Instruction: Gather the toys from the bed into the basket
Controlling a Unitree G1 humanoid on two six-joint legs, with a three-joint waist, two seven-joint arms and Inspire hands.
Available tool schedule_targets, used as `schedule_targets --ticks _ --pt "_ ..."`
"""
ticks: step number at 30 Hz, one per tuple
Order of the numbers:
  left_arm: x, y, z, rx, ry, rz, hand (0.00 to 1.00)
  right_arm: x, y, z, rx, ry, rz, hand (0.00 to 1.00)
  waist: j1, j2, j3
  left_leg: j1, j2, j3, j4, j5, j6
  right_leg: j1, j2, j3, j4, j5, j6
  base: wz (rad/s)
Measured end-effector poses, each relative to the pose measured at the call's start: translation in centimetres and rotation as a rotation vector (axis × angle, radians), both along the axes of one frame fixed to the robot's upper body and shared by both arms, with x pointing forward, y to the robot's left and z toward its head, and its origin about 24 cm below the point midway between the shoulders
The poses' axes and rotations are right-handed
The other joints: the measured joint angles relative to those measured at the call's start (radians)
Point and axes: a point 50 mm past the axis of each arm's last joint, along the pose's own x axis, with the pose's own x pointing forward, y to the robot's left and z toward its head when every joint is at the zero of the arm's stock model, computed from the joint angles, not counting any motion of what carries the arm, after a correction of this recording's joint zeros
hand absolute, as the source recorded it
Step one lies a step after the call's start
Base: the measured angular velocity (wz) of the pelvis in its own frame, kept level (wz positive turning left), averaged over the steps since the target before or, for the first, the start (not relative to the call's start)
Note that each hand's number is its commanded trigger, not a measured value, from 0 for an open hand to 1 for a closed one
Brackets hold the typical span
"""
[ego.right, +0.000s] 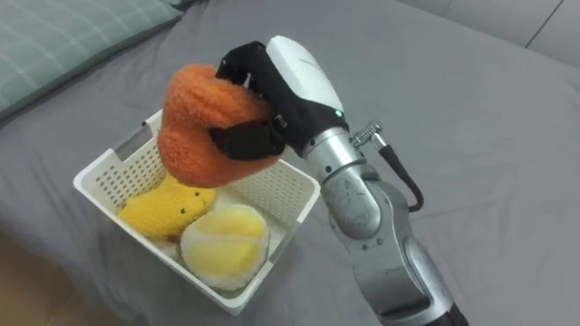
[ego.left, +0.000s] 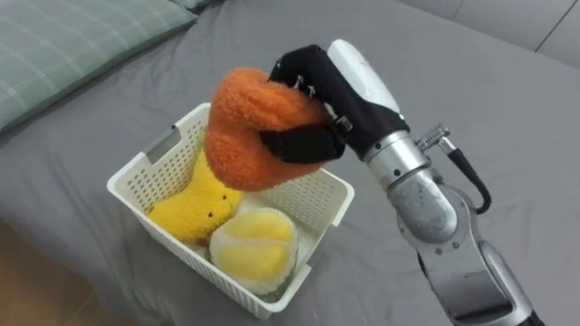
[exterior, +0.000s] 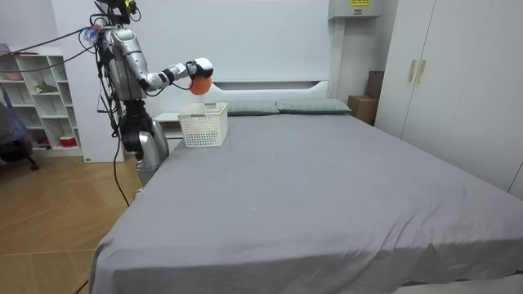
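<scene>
My right hand (ego.left: 313,113) (ego.right: 263,109) is shut on an orange plush toy (ego.left: 249,127) (ego.right: 204,127), which hangs just above a white slatted basket (ego.left: 145,177) (ego.right: 104,177) on the grey bed. Inside the basket lie a yellow plush toy (ego.left: 195,206) (ego.right: 163,210) and a pale yellow round plush (ego.left: 254,246) (ego.right: 224,243). In the room view I stand at the bed's side near its head, right hand (exterior: 196,72) and orange toy (exterior: 200,84) held over the basket (exterior: 203,125).
A green checked pillow (ego.left: 72,45) lies at the upper left, close behind the basket. The grey sheet (ego.left: 453,81) spreads wide to the right. White wardrobes (exterior: 441,73) and a shelf unit (exterior: 37,98) stand by the walls.
</scene>
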Motion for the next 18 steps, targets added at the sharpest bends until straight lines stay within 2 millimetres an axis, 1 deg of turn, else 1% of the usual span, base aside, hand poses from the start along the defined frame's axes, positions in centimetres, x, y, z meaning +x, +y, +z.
schedule_targets --ticks 5,7,8,10,11,13,14,15,16,17,18 --pt "0.3 -0.2 0.1 0.011 -0.003 -0.048 0.0 0.4 0.1 -1.3 -0.045 0.041 -0.015 1.0 0.01 0.001 0.0016 -0.004 -0.005 -0.014 0.0 0.004 0.0 0.001 -0.002 -0.002 -0.001 0.0 0.001 0.06" --pt "0.4 -0.1 0.1 0.013 -0.007 -0.051 0.0 0.6 -0.1 -1.8 -0.065 0.066 -0.023 1.0 0.012 0.003 0.0048 -0.005 -0.008 -0.016 0.0 0.006 0.002 0.0 -0.004 -0.001 -0.001 -0.002 0.004 0.04" --pt "0.4 -0.1 0.1 0.014 -0.009 -0.054 0.0 0.6 -0.1 -2.0 -0.068 0.074 -0.028 1.0 0.012 0.004 0.006 -0.007 -0.009 -0.018 0.0 0.006 0.003 0.0 -0.005 -0.002 -0.001 -0.002 0.004 0.05" --pt "0.5 -0.1 0.2 0.016 -0.015 -0.062 0.0 0.7 -0.2 -2.0 -0.07 0.079 -0.033 1.0 0.013 0.0 0.0059 -0.012 -0.011 -0.022 0.0 0.006 0.003 -0.003 -0.006 -0.004 -0.001 -0.003 0.004 0.05" --pt "0.6 -0.1 0.3 0.019 -0.018 -0.066 0.0 0.6 -0.1 -2.0 -0.073 0.079 -0.031 1.0 0.014 0.001 0.0085 -0.012 -0.011 -0.023 0.0 0.006 0.003 -0.003 -0.006 -0.005 -0.001 -0.003 0.004 0.04" --pt "0.6 -0.1 0.3 0.027 -0.018 -0.084 0.0 0.6 -0.1 -2.1 -0.076 0.085 -0.025 1.0 0.015 -0.002 0.009 -0.013 -0.012 -0.026 0.001 0.006 0.003 -0.003 -0.006 -0.008 -0.001 -0.003 0.004 0.04" --pt "0.6 -0.1 0.3 0.028 -0.02 -0.084 0.0 0.6 -0.1 -2.1 -0.078 0.086 -0.024 0.9 0.016 -0.002 0.0092 -0.014 -0.012 -0.027 0.001 0.006 0.003 -0.003 -0.006 -0.01 -0.001 -0.003 0.004 0.07" --pt "0.7 -0.1 0.4 0.029 -0.024 -0.085 0.0 0.6 -0.1 -2.1 -0.08 0.086 -0.024 0.52 0.016 -0.002 0.0091 -0.015 -0.013 -0.03 0.003 0.006 0.003 -0.003 -0.006 -0.014 -0.001 -0.003 0.004 0.07" --pt "0.7 0.0 0.4 0.03 -0.027 -0.086 0.0 0.6 -0.1 -2.1 -0.082 0.087 -0.023 0.06 0.017 -0.003 0.009 -0.016 -0.013 -0.032 0.004 0.006 0.003 -0.004 -0.007 -0.017 -0.001 -0.003 0.004 0.06" --pt "0.7 0.0 0.4 0.03 -0.028 -0.086 0.0 0.6 -0.1 -2.1 -0.083 0.088 -0.022 0.0 0.018 -0.003 0.009 -0.016 -0.013 -0.032 0.004 0.006 0.004 -0.004 -0.007 -0.017 -0.001 -0.003 0.004 0.0" --pt "0.8 0.0 0.5 0.031 -0.032 -0.086 0.0 0.6 -0.1 -2.1 -0.083 0.089 -0.021 0.0 0.019 -0.002 0.0091 -0.017 -0.013 -0.032 0.005 0.006 0.003 -0.004 -0.007 -0.017 -0.001 -0.003 0.004 0.0"
